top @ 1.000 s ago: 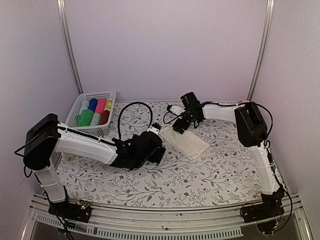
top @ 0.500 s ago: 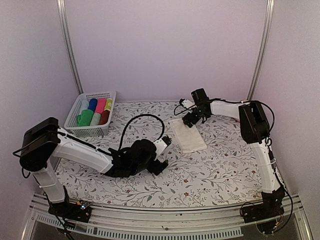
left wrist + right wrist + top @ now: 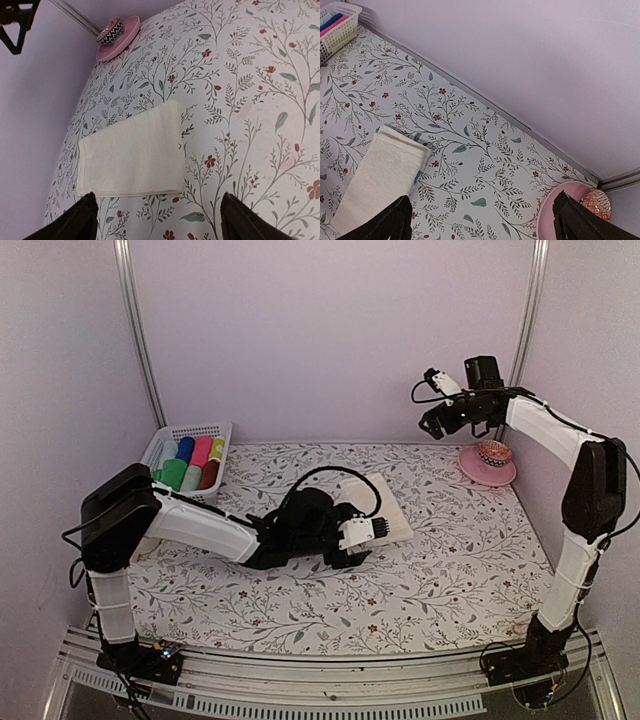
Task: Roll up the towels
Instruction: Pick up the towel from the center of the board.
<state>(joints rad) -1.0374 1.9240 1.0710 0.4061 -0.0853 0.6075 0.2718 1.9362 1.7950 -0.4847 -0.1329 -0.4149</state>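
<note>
Two hands stand spread wide. Compared with one second ago, the right hand (image 3: 430, 423) is no longer down at the far end of the cream towel (image 3: 377, 508). It is now lifted high near the back wall (image 3: 330, 340), well apart from the towel, and its fingers (image 3: 390, 222) have nothing between them. Because this arm went up, the pink dish (image 3: 487, 468) at the far right of the surface (image 3: 450, 570) shows in the top view. The left hand (image 3: 368, 538) has moved to the right, from the towel's near left corner to its near edge, low over the surface. Its fingers (image 3: 82, 222) are apart and hold nothing. The cream towel lies flat and unrolled in the middle of the floral surface. It is turned a little since before, with its long side pointing more toward the back. The green towel (image 3: 171, 478) sits in the white basket (image 3: 190, 430) at the far left, beside the coloured rolls (image 3: 202, 452), as before.
</note>
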